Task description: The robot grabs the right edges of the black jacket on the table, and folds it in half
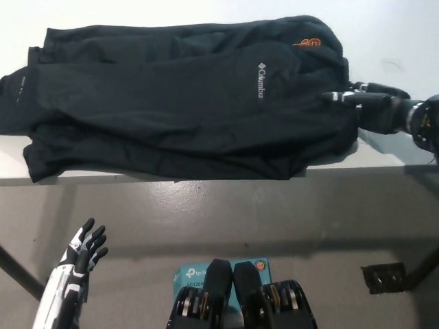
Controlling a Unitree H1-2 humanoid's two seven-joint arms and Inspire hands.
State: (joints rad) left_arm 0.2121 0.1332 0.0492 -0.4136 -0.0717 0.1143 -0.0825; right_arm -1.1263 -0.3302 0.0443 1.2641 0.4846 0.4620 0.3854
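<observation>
Black jacket (185, 103) lies spread across the table (384, 161) as the right hand (363, 103) meets its right edge, grip unclear; a firm pinch should precede lifting. Left hand (82, 257) rests low, fingers apart.

The black jacket (185, 103) lies spread flat across the white table (384, 159), its length running left to right. White "Columbia" lettering sits right of its middle, with an orange mark near the upper right edge. Its fabric is rumpled in soft folds, the lower hem follows the table's near edge, and a sleeve cuff reaches far left.
</observation>
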